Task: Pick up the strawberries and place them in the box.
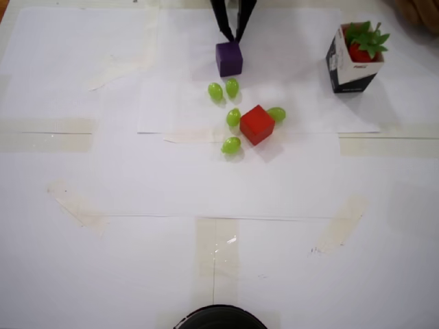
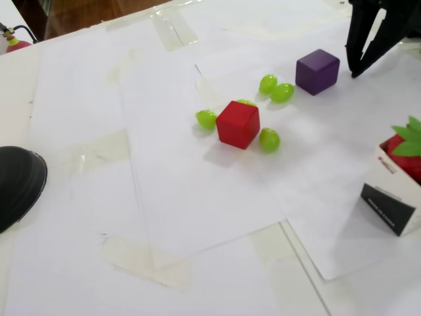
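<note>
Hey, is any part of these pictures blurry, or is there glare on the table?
Overhead view: sharp, even light, a small glint on the clear tape, soft shadow beside the red cube. Fixed view: the box at the right edge looks slightly soft; no strong glare.

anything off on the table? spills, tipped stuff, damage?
Nothing spilled or damaged. The box stands upright with a strawberry poking above its rim. The grapes lie scattered round the red cube. The paper sheets overlap askew, with old tape patches. The tool hangs by the purple cube.

White paper-covered table (image 1: 103,171) w/ tape patches; wood floor (image 2: 79,10) beyond.
</note>
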Available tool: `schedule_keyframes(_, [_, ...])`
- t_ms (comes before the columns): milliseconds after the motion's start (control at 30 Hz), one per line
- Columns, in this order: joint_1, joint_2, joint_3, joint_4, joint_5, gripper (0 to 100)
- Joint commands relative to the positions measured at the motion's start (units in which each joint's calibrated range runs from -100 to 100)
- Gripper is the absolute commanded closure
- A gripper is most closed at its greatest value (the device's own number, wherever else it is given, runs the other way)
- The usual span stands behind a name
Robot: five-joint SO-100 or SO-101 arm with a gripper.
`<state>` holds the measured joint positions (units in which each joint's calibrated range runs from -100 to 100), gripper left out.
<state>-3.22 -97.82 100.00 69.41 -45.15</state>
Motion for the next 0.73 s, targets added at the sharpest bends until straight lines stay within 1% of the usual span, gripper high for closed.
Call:
schedule_keyframes(0, [0.35,0.23,0.0,1.02,-0.88,100])
schedule_keyframes(700, [0.35,0.23,0.0,2.0,-0.54,100])
